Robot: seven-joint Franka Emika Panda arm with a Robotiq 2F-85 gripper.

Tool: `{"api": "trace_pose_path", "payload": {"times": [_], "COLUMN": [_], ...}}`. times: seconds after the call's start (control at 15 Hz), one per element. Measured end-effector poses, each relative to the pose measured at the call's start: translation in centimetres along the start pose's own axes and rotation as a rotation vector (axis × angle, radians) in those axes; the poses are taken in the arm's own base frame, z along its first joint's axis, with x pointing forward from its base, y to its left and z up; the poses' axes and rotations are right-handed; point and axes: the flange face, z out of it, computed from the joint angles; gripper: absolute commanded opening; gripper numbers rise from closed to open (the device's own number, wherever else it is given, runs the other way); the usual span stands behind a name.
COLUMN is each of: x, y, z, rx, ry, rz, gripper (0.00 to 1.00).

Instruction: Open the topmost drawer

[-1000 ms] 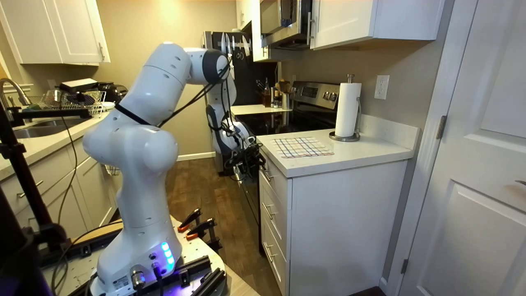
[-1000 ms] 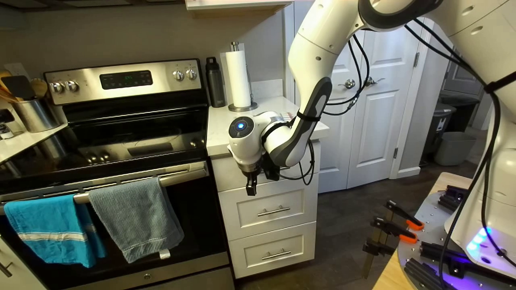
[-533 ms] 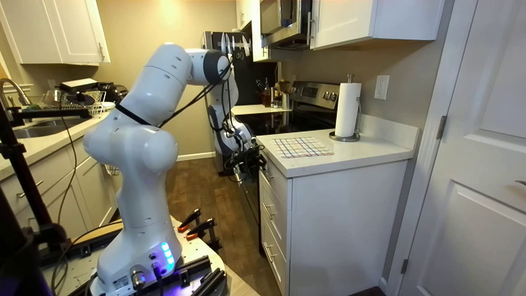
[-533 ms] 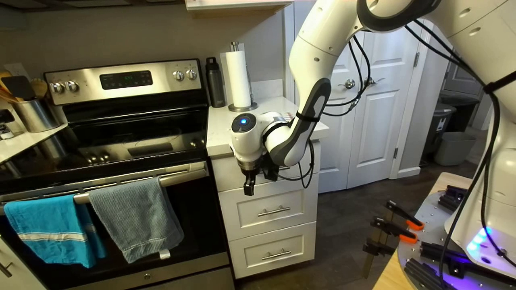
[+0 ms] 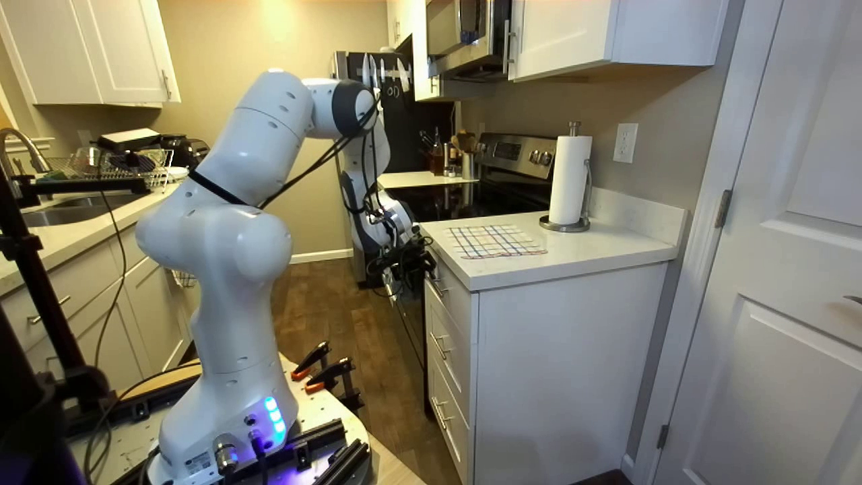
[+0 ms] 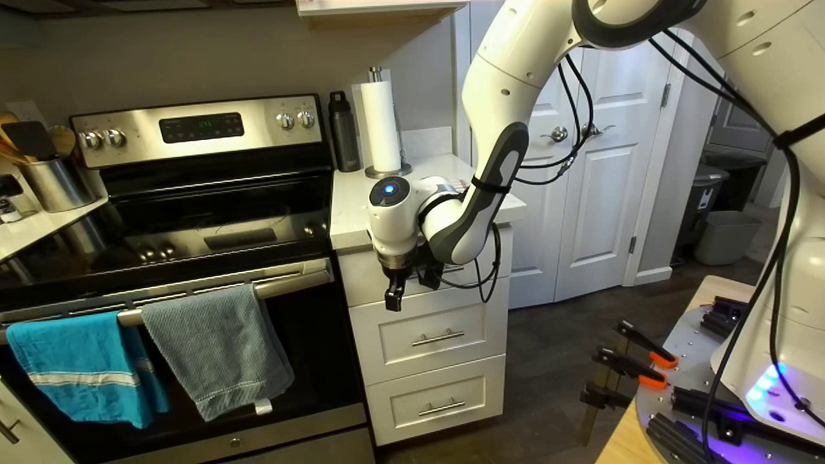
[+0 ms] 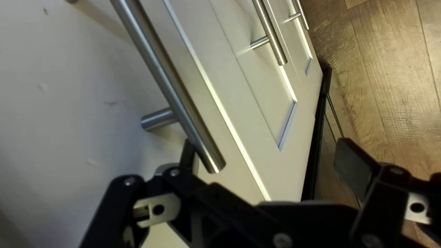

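While the topmost drawer [image 7: 79, 103] sits flush below the front edge of the white desk [image 5: 606, 248], the gripper [image 7: 270, 155] hangs at its front, nearer the corner by the stove [image 6: 193, 222], with its jaws spread wide apart. In the wrist view, one jaw is partly hidden behind the end of the drawer's bar handle [image 7: 166, 81], and the other stands well apart on the outer side, so the handle's tip lies between them; whether the first touches it, I cannot tell. Two deeper white drawers [image 6: 425, 322] lie beneath, one above the other. On the desk, a checked cloth [image 5: 497, 241] lies flat, closer to the front edge than the rear. By the rear edge a paper towel roll [image 5: 569, 178] stands upright on its holder [image 5: 563, 225], and a dark bottle [image 6: 345, 132] stands at the rear corner beside the stove. A blue towel [image 6: 80, 361] and a grey towel [image 6: 216, 348] hang side by side from the oven handle [image 6: 295, 280].
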Motion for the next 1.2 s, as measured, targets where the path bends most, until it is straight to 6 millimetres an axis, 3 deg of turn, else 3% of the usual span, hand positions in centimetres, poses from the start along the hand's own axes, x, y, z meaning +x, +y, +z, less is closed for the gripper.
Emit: {"api": "trace_pose_path", "payload": {"times": [0.33,1.2], "x": [0.4,1.2], "y": [-0.1,0.5], "z": [-1.0,-1.4], "rx": [0.016,0.076], "ry": [0.019,-0.015], "rz": [0.026,0.191], "gripper": [1.0,1.0]}}
